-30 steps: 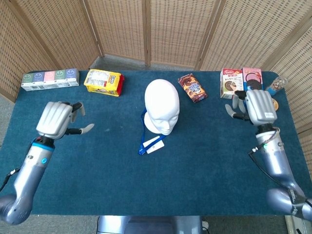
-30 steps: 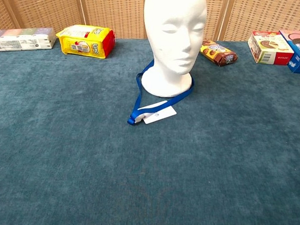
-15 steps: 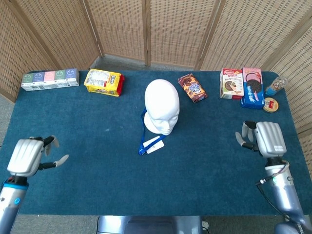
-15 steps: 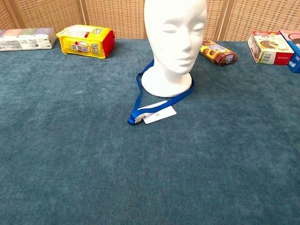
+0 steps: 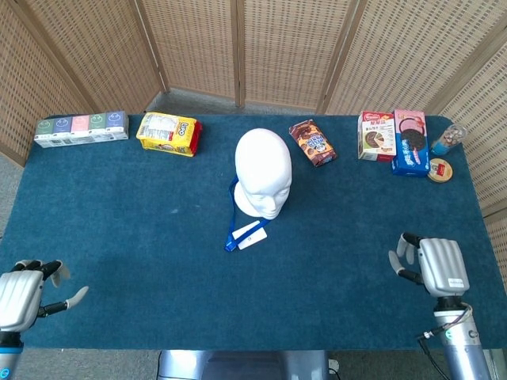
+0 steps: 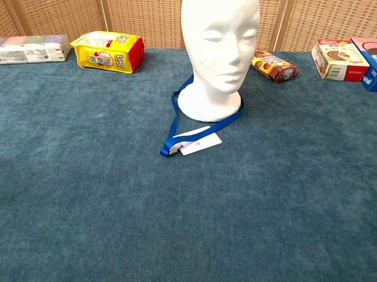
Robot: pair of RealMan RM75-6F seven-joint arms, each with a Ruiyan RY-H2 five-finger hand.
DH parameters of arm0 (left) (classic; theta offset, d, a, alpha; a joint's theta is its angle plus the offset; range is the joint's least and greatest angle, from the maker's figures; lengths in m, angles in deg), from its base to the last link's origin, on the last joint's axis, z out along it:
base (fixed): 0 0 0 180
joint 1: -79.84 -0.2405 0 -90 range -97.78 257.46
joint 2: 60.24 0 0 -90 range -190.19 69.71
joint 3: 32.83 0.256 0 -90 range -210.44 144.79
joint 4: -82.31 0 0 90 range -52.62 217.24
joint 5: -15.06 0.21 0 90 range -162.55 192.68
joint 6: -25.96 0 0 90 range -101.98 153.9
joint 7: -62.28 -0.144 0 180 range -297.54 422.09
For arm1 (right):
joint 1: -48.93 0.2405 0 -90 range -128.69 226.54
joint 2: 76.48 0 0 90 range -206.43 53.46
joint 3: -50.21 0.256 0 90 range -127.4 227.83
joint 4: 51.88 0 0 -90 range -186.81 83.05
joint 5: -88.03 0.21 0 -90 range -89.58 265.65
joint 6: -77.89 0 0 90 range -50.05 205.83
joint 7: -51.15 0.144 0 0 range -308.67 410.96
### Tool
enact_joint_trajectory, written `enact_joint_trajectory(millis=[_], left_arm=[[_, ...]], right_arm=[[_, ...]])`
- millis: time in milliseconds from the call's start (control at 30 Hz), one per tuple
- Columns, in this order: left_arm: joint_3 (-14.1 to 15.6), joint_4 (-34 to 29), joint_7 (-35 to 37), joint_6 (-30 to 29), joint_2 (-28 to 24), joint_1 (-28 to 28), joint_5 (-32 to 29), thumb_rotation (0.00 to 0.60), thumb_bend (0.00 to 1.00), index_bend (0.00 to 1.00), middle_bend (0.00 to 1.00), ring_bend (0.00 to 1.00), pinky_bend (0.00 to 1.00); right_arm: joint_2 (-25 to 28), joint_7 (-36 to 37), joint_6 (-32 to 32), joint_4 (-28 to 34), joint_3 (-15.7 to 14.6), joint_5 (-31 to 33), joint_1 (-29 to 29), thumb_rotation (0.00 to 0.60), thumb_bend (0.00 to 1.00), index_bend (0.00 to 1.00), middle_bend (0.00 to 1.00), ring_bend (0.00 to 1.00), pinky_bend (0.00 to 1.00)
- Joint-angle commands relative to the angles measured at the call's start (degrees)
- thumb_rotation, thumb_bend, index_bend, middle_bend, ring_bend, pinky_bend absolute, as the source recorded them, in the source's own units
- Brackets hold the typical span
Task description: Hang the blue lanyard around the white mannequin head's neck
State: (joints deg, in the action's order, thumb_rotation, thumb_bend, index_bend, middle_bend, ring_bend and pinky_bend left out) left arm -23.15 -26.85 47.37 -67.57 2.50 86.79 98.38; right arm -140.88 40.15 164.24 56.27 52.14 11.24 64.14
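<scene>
the blue carpeted table [image 5: 142, 237] carried the white foam mannequin head [image 5: 264, 172] upright near its middle. the blue ribbon lanyard [image 6: 175, 119] looped around the neck base, its long axis running toward the near edge, ending at a white card badge [image 6: 199, 143]. the left hand [image 5: 22, 297] at the near left corner and the right hand [image 5: 436, 265] by the near right corner both stood released, empty, well apart from it, about equally distant.

Blue lanyard [image 5: 232, 223] around white mannequin head [image 5: 264, 172], both hands empty
</scene>
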Motion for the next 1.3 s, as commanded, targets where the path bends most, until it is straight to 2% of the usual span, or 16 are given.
enact_joint_trajectory(millis=[33, 100, 167, 300, 533, 667, 800, 1300], left_arm=[[0.62, 0.61, 0.49, -0.17, 0.72, -1.6, 0.48, 0.135, 0.15, 0.49, 0.54, 0.39, 0.26], [0.88, 0.55, 1.13, 0.4, 0.57, -2.27, 0.64, 0.027, 0.12, 0.43, 0.48, 0.34, 0.22], [0.9, 0.38, 1.28, 0.75, 0.3, -2.64, 0.61, 0.0, 0.11, 0.39, 0.43, 0.3, 0.19], [0.65, -0.18, 1.2, 1.4, -0.18, -3.24, 0.29, 0.0, 0.09, 0.3, 0.36, 0.24, 0.14], [-0.08, -0.84, 0.36, 2.11, -0.5, -4.13, 0.41, 0.0, 0.09, 0.27, 0.32, 0.21, 0.12], [-0.92, -0.9, 0.88, 1.93, -0.02, -5.04, 0.12, 0.002, 0.09, 0.27, 0.32, 0.21, 0.12], [-1.58, -0.5, 1.25, 1.78, -0.1, -5.64, 0.35, 0.033, 0.1, 0.27, 0.32, 0.21, 0.12], [-3.34, 0.23, 3.75, 0.42, 0.12, -7.72, 3.08, 0.053, 0.1, 0.27, 0.32, 0.21, 0.12]], right_arm=[[-0.61, 0.09, -0.12, 0.19, -1.12, -1.41, -1.13, 0.45, 0.4, 0.54, 0.62, 0.65, 0.69], [-0.57, -0.08, -0.8, 0.2, -1.74, -2.02, -1.56, 0.357, 0.39, 0.47, 0.53, 0.56, 0.6], [-0.47, -0.37, -1.25, 0.35, -1.98, -2.12, -1.81, 0.312, 0.39, 0.43, 0.48, 0.5, 0.55], [-0.42, -0.58, -1.65, 0.55, -2.08, -2.21, -2.38, 0.27, 0.39, 0.37, 0.39, 0.4, 0.46], [-0.89, -1.35, -1.82, 0.49, -1.93, -2.07, -3.49, 0.258, 0.4, 0.32, 0.34, 0.34, 0.4], [-1.77, -2.13, -0.61, -0.25, -1.49, -1.89, -4.69, 0.26, 0.39, 0.32, 0.34, 0.34, 0.4], [-2.52, -1.48, 0.04, -0.98, -0.95, -2.27, -5.39, 0.256, 0.39, 0.31, 0.34, 0.34, 0.4], [-3.83, 0.46, 2.27, -2.77, 0.27, -4.58, -7.73, 0.255, 0.39, 0.31, 0.34, 0.35, 0.4]])
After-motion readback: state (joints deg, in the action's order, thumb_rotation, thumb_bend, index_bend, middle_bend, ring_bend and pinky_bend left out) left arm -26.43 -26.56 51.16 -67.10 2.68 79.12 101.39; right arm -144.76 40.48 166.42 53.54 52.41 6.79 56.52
